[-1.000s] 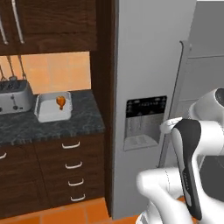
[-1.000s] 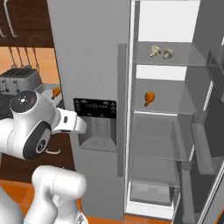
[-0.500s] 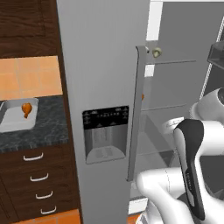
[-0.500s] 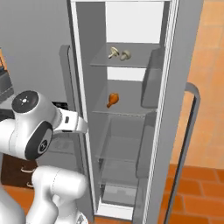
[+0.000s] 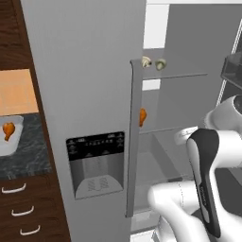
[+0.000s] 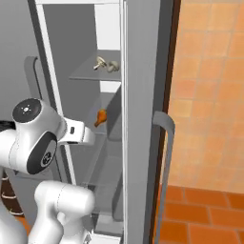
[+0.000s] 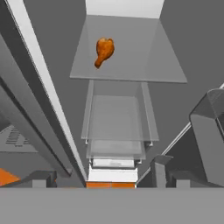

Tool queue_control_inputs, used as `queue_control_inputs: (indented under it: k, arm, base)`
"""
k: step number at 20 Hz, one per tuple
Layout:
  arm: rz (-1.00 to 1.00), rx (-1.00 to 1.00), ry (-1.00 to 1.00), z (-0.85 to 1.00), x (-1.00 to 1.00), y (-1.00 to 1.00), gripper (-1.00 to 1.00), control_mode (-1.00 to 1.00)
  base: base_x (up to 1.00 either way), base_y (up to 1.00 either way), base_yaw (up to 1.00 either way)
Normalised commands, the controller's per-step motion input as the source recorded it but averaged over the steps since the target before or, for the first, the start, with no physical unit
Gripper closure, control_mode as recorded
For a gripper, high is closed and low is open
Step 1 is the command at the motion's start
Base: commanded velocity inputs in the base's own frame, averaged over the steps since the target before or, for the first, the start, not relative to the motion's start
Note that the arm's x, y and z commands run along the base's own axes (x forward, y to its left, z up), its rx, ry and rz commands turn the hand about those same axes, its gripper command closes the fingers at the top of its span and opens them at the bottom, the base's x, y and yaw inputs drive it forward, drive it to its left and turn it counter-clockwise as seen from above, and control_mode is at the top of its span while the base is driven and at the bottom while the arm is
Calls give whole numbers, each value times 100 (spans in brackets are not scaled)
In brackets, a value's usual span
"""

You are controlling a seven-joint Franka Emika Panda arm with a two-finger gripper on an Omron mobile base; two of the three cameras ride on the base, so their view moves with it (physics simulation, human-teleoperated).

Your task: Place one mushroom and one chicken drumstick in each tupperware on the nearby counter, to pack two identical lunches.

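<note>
Inside, the drumstick lies mid-shelf, clear of edges.

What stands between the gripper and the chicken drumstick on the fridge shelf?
Nothing visible does. In the hand view the chicken drumstick lies alone on a glass shelf straight ahead, with open space in front of it. The fridge door hangs off to the side, and the mushrooms sit on the shelf above.
</note>
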Motion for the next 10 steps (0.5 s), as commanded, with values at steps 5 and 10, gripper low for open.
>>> queue_control_inputs:
  k: [5, 10]
  arm:
    - [0, 0, 0, 0, 0, 0, -100, 100]
    - [0, 0, 0, 0, 0, 0, -100, 100]
  base:
    - [56, -22, 2]
    - [44, -10, 6]
